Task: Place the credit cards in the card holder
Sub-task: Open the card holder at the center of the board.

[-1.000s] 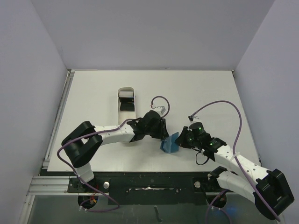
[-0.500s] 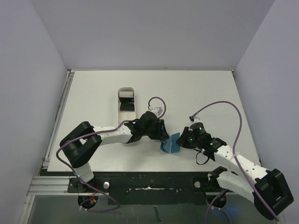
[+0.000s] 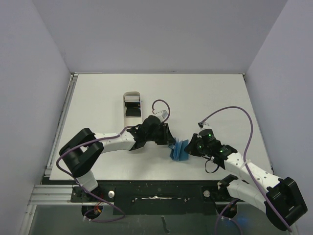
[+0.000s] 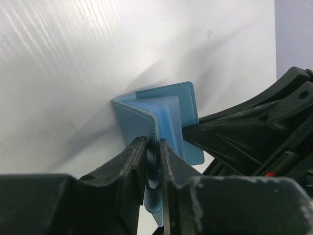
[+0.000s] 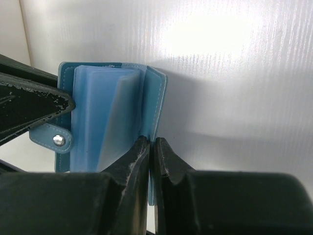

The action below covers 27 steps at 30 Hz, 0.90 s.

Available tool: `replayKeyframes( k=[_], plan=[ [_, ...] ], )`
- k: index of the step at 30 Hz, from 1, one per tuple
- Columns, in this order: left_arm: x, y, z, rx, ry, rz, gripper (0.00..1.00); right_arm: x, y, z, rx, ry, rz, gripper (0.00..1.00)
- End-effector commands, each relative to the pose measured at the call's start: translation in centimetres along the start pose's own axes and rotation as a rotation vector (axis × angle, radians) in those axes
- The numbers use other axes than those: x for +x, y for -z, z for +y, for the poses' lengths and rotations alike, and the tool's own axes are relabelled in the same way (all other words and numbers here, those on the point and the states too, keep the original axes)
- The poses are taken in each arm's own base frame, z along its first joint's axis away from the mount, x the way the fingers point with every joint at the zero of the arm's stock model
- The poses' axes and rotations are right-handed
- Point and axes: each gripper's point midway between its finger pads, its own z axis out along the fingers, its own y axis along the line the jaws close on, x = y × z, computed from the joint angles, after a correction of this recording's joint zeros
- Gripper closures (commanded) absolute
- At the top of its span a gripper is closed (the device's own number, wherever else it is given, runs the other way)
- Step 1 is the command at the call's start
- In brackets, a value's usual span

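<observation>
The teal-blue card holder stands on its edge on the table between my two grippers, spread open with pale inner sleeves showing. My left gripper is shut on its left panel, seen between the fingertips in the left wrist view. My right gripper is shut on the right panel in the right wrist view. The closure tab with its snap dot hangs at the left there. A black credit card lies in the tray behind the left arm.
The long white oval-ended tray stands behind the left arm, left of centre. Purple cables loop over both wrists. Grey walls close in the table on the left, back and right.
My left gripper has risen a little with its panel, and the card holder has spread wider open. The right gripper has barely moved.
</observation>
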Motion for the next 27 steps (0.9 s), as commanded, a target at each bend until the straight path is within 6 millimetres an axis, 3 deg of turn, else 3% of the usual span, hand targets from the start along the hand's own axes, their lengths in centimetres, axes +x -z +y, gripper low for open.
replayKeyframes(
  k=[1,9,13,22,27],
  plan=[
    [-1.8,0.5,-2.7,0.104,-0.017,-0.053,0.87,-0.6,-0.1,-0.1,-0.002,0.010,-0.028,1.00],
    [-1.7,0.4,-2.5,0.094,-0.023,-0.046,0.79,-1.0,0.2,0.4,-0.021,0.015,-0.039,1.00],
    [-1.8,0.2,-2.6,0.092,-0.024,-0.040,0.68,-1.2,0.2,0.7,-0.030,0.018,-0.038,1.00],
    [-1.6,0.0,-2.3,0.077,-0.028,-0.029,0.67,-1.8,0.7,1.4,-0.047,0.027,-0.049,1.00],
    [-1.9,-0.1,-3.0,0.089,-0.038,-0.020,0.56,-2.2,1.0,2.2,-0.071,0.032,-0.047,1.00]
  ],
)
